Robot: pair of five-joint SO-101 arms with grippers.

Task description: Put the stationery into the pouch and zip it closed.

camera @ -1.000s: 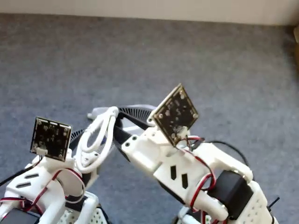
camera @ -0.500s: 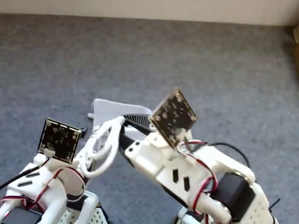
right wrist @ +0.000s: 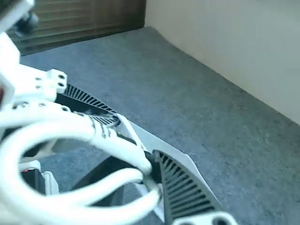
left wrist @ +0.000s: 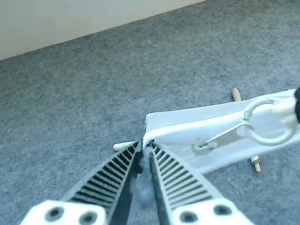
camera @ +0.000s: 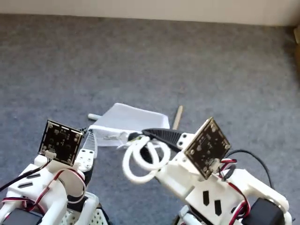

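- Over the last 1 s the right arm has drawn back toward the near right of the high view. This uncovers the white pouch (camera: 133, 119), which now lies flat on the grey carpet (camera: 211, 70). The left arm has barely shifted.
- The step in hand looks like the zipping: 1 arm anchors the pouch while the other hauls on the zip.
- The left gripper (left wrist: 145, 149) is pinched nearly shut on the pouch's corner, right at the end of the zip line, and holds it down.
- The right gripper (camera: 140, 137) is clamped narrow on a white cord loop (camera: 140, 161). The loop leads to the zip pull (left wrist: 220, 138), which lies slanted across the pouch's face.
- A wooden stick (camera: 177, 117) pokes out past the pouch's far edge. In the left wrist view its 2 ends show on opposite sides of the pouch, so it probably lies under the pouch, not inside.
- A pale stick (camera: 93, 116) juts out just beside the left gripper's corner.
- I cannot tell how much of the zip is closed, nor what is inside.
- The next move calls for a steady pull along the zip line, with the corner kept pinned. The 2 sticks, if outside, remain to be loaded.
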